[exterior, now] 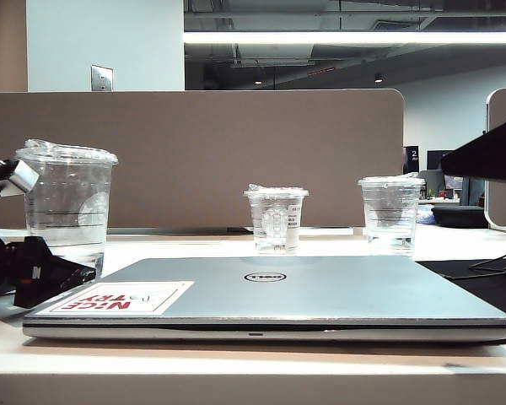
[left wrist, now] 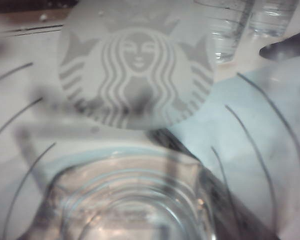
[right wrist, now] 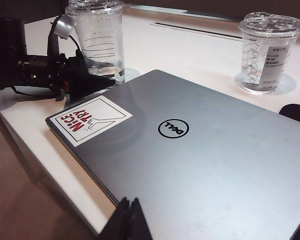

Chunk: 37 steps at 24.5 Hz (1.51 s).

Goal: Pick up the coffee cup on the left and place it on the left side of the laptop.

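Three clear cups stand on the white table (exterior: pixel 455 240) behind the laptop (exterior: pixel 320 291), and the coffee cup (exterior: pixel 67 198) is the tallest, off by the laptop's left rear corner with crinkled film over its mouth. It stands upright, its base down on the table just beside the laptop's edge, with clear liquid in it. My left pincer (exterior: pixel 72 274) is low at that cup's foot, its black fingers level and pointing in toward the laptop. From my right wrist I see one dark finger (right wrist: pixel 97 82) lying across the front of the cup's base, but the other finger is hidden behind the cup, so I cannot tell how wide that pincer stands or whether it is actually squeezing the cup. My left wrist camera is pressed so close that the cup's round pale logo (left wrist: pixel 135 65) and ring lines fill nearly the whole view. The laptop is closed, its lid up, showing a round logo and a white sticker with red letters (exterior: pixel 122 297) at the near left corner. The short small cup (exterior: pixel 276 219) stands behind the middle of the laptop, and the medium lidded cup (exterior: pixel 391 213) further right. My right pincer (right wrist: pixel 130 202) hangs over the laptop's near edge, tips together and holding nothing.
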{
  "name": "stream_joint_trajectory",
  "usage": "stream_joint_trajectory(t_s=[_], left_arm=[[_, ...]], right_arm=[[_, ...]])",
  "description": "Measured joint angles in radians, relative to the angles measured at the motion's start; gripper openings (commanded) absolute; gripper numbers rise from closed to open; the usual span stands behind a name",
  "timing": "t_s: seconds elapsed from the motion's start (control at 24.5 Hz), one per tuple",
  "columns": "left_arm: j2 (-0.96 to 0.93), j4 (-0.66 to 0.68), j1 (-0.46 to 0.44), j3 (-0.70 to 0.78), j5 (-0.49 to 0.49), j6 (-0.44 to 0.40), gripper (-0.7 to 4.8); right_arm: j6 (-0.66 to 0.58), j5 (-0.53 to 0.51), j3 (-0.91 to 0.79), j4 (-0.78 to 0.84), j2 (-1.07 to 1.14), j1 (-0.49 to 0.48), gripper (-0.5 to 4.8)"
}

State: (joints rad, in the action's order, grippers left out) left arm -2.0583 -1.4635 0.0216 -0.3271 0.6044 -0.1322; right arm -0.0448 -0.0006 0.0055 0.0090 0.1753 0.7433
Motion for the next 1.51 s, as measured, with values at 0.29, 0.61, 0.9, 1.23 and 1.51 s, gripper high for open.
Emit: stream_joint_trajectory(t_s=[0.29,0.61,0.9,1.23,1.51], left_arm=[[-0.002,0.0,0.005,0.004,-0.016,-0.053,4.08],[0.001,0.0,-0.015,0.012,-0.023,-0.059,4.79],[0.163,0.0,-0.022,0.214,-0.049,-0.013,4.79],[0.457,0.049,-0.022,0.321,-0.112,0.101,2.62],[0.581,0.057,-0.022,0.323,-0.112,0.165,-0.06]], right_arm=[[0.0,0.0,0.0,0.0,0.0,0.0,-0.04],[0.0,0.0,0.0,0.0,0.0,0.0,-0.04],[0.0,0.0,0.0,0.0,0.0,0.0,-0.04],[0.0,0.0,0.0,0.0,0.0,0.0,-0.04],[0.0,0.0,0.0,0.0,0.0,-0.004,-0.04]])
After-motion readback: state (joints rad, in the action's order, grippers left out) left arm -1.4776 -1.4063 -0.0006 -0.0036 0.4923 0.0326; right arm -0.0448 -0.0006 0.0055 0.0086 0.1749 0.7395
